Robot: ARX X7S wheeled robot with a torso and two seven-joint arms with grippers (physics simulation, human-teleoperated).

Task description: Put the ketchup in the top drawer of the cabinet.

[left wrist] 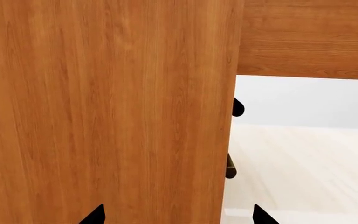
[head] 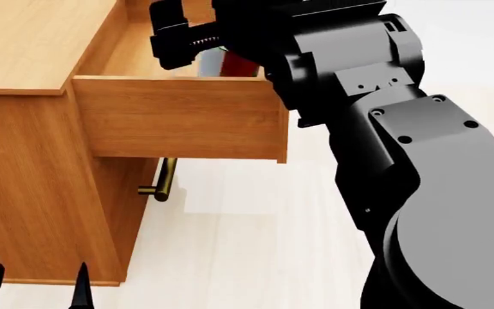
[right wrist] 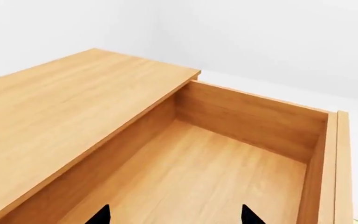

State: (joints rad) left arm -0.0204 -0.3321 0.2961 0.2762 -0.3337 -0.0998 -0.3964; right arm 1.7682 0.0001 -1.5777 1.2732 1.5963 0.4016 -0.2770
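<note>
L wrist view: left gripper [left wrist: 179,215] idle, tips spread wide, nothing between them, parked close against the cabinet [left wrist: 104,102] side panel; brass end of the lower drawer handle [left wrist: 230,168] pokes past the panel edge, pale floor [left wrist: 297,163] beyond. Head view: top drawer [head: 178,119] pulled well out, front panel twd the robot's right, handle not seen here. R arm reaches over it, right gripper [head: 187,45] above the drawer's interior. The ketchup [head: 237,64] shows as a strip of red label w/ grey metal beside it, just under the gripper and behind the drawer's near wall, so inside the drawer's outline. Mostly hidden; prob. standing on the drawer floor, but can't confirm contact. R wrist view: drawer bottom bare wood, walls all round, cabinet top flush alongside. R tips wide apart at the frame edge, no can between them, so the hand reads as spread and empty. Handling, as a judgement: tin is rigid, won't crush, moderate weight for its size; label wall smooth and likely slick, round so it rolls if tipped. Best hold is across the body mid-height, jaws square to the axis. Surface: flat wood, level, walls will stop a roll. Room: plain white walls, light plank floor, nothing else near.
</note>
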